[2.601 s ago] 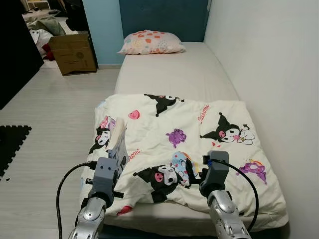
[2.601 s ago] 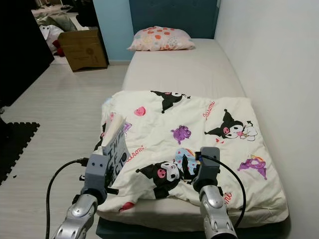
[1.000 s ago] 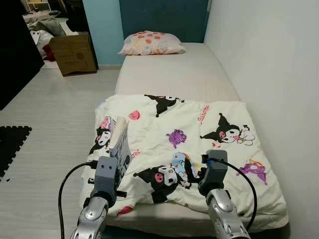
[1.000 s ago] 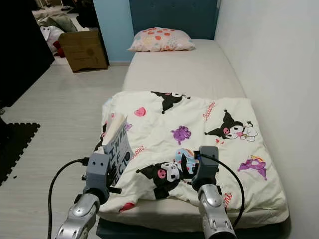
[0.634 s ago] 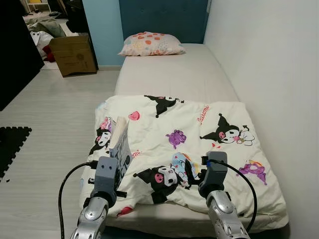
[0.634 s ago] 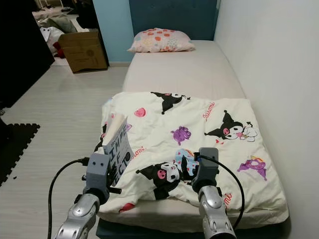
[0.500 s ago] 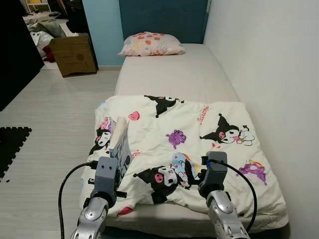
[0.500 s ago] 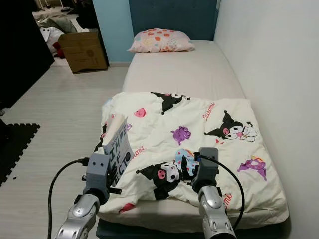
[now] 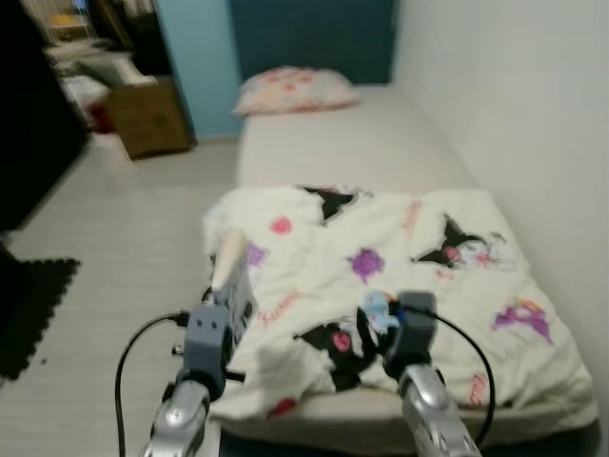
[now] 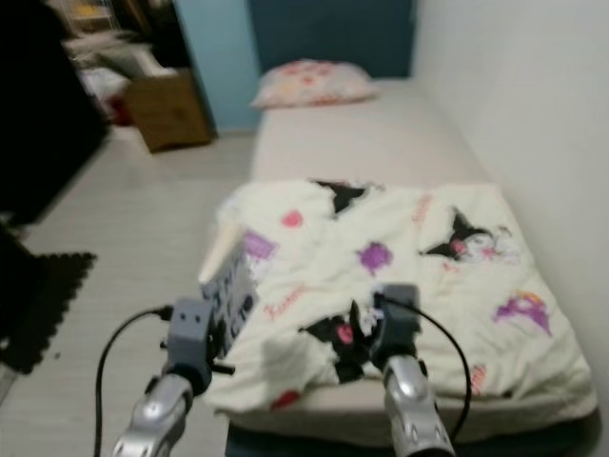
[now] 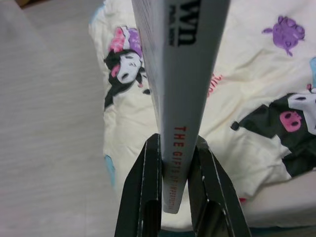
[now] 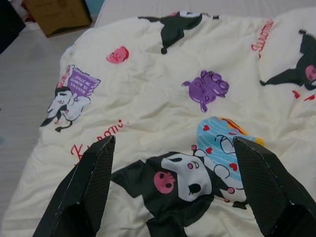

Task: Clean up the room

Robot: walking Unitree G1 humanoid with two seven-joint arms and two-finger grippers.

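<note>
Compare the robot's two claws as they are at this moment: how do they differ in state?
The left claw is shut on the spine of a book, held upright; the right claw is wide open and holds nothing. The left one is over the blanket's floor-side edge, the right one over its middle. Both have black fingers.

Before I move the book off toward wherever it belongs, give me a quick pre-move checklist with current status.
1. Left gripper shut on the book: ok, both fingers press its spine end.
2. Grip depth: not ok, the fingers hold just the bottom end, so the long book may swing.
3. Right gripper free: ok, open over the cartoon-print blanket, holding nothing.
4. Head views sharp: not ok, both are blurred.
5. Floor to the robot's left: cannot tell fully; a black foam mat and a cardboard box lie that way.
6. Drop-off spot for the book: cannot tell, no shelf or desk can be made out.
</note>
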